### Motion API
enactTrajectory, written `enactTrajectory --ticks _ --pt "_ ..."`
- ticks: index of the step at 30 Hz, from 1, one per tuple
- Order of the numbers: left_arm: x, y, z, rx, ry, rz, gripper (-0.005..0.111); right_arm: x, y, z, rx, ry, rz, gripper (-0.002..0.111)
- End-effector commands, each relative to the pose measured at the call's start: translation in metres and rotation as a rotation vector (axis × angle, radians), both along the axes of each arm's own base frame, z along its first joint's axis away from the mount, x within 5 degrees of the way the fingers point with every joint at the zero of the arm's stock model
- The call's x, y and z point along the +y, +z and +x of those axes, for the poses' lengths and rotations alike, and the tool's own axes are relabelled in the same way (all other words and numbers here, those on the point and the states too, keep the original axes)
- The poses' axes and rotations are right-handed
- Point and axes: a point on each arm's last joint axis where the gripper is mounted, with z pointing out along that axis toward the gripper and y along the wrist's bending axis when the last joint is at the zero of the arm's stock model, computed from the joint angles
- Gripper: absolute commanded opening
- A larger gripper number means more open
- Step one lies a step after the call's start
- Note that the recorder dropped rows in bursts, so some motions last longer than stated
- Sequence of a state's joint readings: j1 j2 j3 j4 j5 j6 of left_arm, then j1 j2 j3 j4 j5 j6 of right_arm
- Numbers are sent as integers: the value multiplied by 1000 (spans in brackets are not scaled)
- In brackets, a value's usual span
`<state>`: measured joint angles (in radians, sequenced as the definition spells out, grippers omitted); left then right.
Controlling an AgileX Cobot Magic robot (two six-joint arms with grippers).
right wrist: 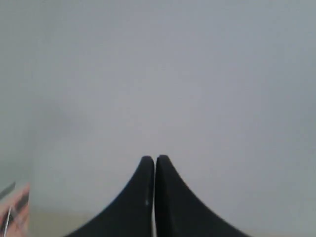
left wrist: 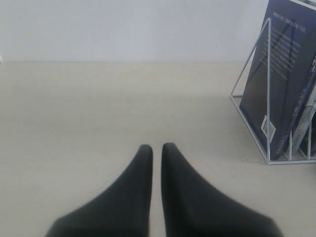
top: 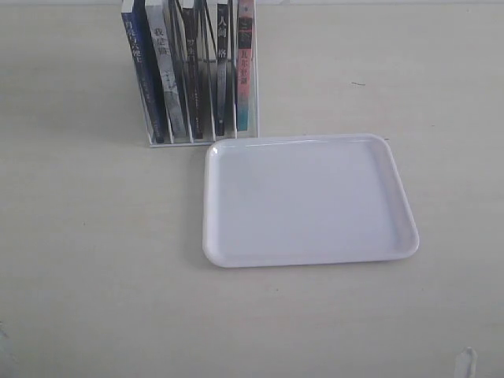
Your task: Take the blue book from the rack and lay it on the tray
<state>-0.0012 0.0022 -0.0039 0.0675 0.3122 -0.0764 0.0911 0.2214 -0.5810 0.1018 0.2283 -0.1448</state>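
The blue book [top: 135,63] stands upright in the leftmost slot of the white wire rack [top: 169,142] at the back left of the table. In the left wrist view its dark bluish cover [left wrist: 279,74] leans inside the rack's wire frame [left wrist: 269,98], off to one side and ahead of my left gripper [left wrist: 157,146]. That gripper is shut with nothing in it, low over bare table. The white tray [top: 307,197] lies empty just in front and to the right of the rack. My right gripper [right wrist: 155,158] is shut and empty, facing a pale blank surface.
Other books share the rack: a grey-white spine [top: 167,71], two dark spines [top: 193,71], and a pink-and-teal spine [top: 245,71] at the right end. A pink sliver [right wrist: 17,207] shows at the corner of the right wrist view. The beige tabletop [top: 94,260] surrounds everything.
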Motion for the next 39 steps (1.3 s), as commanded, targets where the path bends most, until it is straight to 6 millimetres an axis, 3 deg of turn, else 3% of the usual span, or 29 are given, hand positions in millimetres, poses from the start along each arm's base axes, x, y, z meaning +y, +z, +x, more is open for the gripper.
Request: enactTrajectory --ticks 1,6,13,16,21,25,27,31,35,39 --pt "-1 -1 0 -4 -11 4 6 7 -6 31 521 43 -93 0" --pt "-1 -1 0 -4 -11 4 6 9 -6 63 585 38 -69 0" --pt "-1 -1 0 -4 -11 4 6 17 -11 90 632 87 94 0" --pt "-1 -1 0 -4 -11 4 6 29 -17 109 688 183 226 0" --pt "-1 -1 0 -4 -11 4 6 53 -36 158 747 410 253 0" --pt "-1 -1 0 -4 -11 4 6 76 -31 190 790 679 145 0" --pt "-1 -1 0 -4 -11 4 6 88 -23 206 810 715 112 0" --pt "-1 -1 0 -4 -11 4 6 118 8 230 796 601 -87 0" --pt "-1 -1 0 -4 -11 4 6 154 32 236 807 388 -249 0" --pt "-1 -1 0 -4 -11 4 6 185 48 245 892 166 -293 0"
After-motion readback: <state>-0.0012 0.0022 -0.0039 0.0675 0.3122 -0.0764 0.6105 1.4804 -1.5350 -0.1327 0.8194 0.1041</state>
